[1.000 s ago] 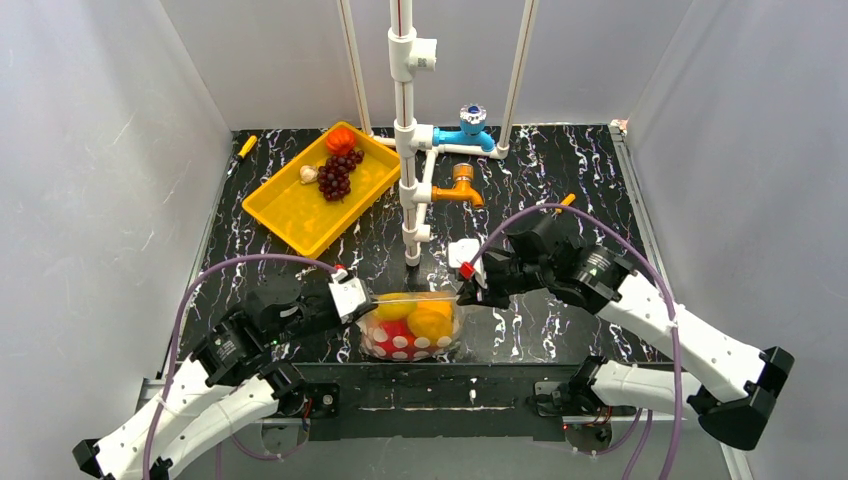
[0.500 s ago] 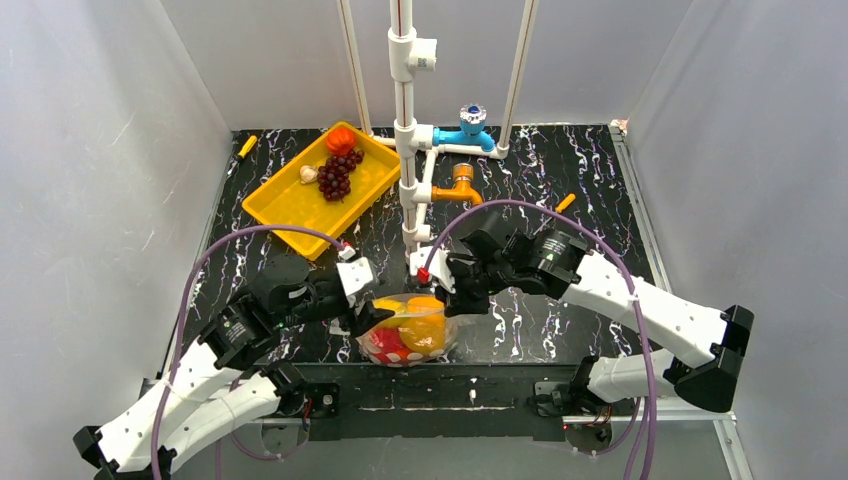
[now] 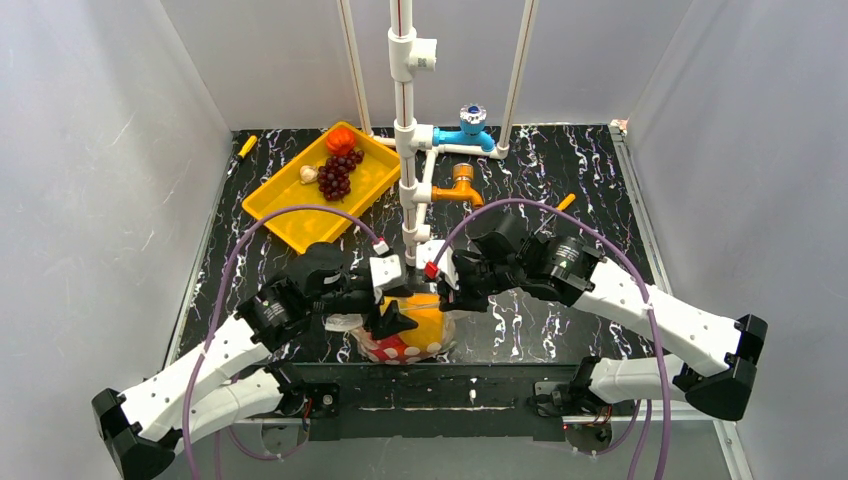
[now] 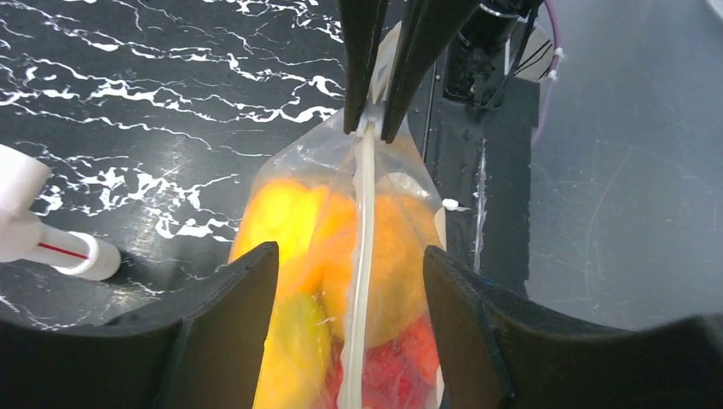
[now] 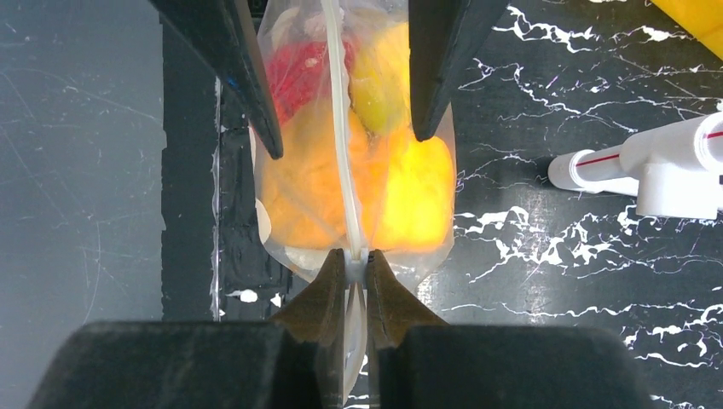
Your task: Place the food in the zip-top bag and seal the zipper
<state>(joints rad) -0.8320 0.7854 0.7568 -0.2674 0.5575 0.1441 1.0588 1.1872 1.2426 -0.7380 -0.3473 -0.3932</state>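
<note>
Your left gripper (image 4: 349,254) has let go of the bag edge it pinched a second ago and shifted right. Its black fingers (image 4: 230,324) now stand apart, one on each side of the clear undotted zipper strip (image 4: 365,213). You can see a gap on both sides, so nothing is gripped. Your right gripper (image 5: 356,258) has come in toward the centre and stays clamped on the far end of that zipper strip, jaws together on the plastic. The clear crinkly zip-top bag with white dots (image 3: 405,345) looks narrower and more bunched than before. It sits at the near edge of the black white-veined table (image 3: 560,160), between the two grippers and just in front of the white pipe stand (image 3: 405,130). Inside it you have yellow toy fruit (image 5: 418,192), orange toy fruit (image 4: 392,256) and red toy fruit (image 5: 294,72), packed against each other. I can't tell if the strip is pressed shut along its length. Still outside the bag, in the yellow rectangular tray (image 3: 290,215) at the far left: a dark purple toy grape bunch (image 3: 335,175), a red-orange toy vegetable (image 3: 341,140) and a small white toy garlic (image 3: 308,174).
</note>
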